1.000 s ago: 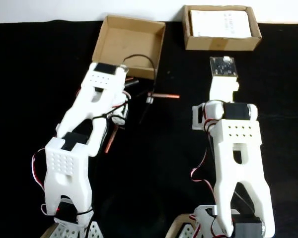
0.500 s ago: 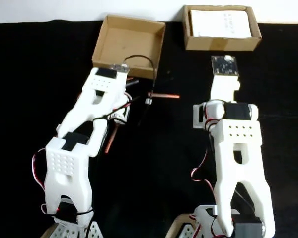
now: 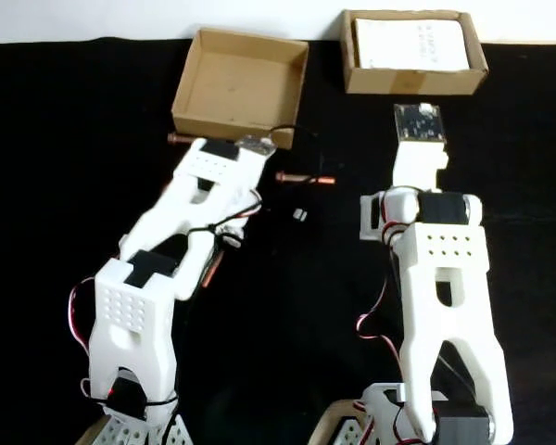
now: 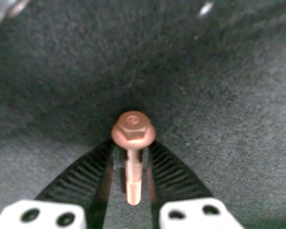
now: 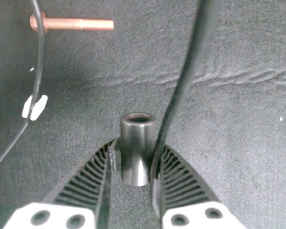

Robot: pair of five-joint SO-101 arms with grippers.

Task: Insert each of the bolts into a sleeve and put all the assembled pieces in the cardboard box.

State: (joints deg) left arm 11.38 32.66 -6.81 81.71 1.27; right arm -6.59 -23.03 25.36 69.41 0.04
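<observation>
The left claw (image 4: 132,153) is shut on a copper bolt (image 4: 132,136), pinching its shank between the ribbed fingers. The six-sided head sticks out just past the fingertips, over the dark cloth of the table (image 3: 56,185). Whether the head touches the cloth cannot be told.

The right claw (image 5: 136,155) is shut on a dark sleeve (image 5: 136,143). The sleeve's open end points away from the wrist, and its hollow bore is in plain sight. A black cable (image 5: 193,67) runs along one finger and on across the cloth.

From above, the left arm (image 3: 181,222) stretches toward the cardboard box (image 3: 236,88), and its wrist sits just in front of the box's near wall. The box stands open at the far edge of the table. The right arm (image 3: 445,269) reaches straight ahead, and its wrist stops short of a second box (image 3: 415,82), which holds a white sheet.

A loose bolt (image 3: 306,178) lies flat on the cloth between the two arms, near the cardboard box. Another bolt (image 3: 179,138) lies just beside the box's near wall, on the outer side of the left arm. The bolt (image 3: 211,269) in the left claw shows partly under that arm, nearer its base.
</observation>
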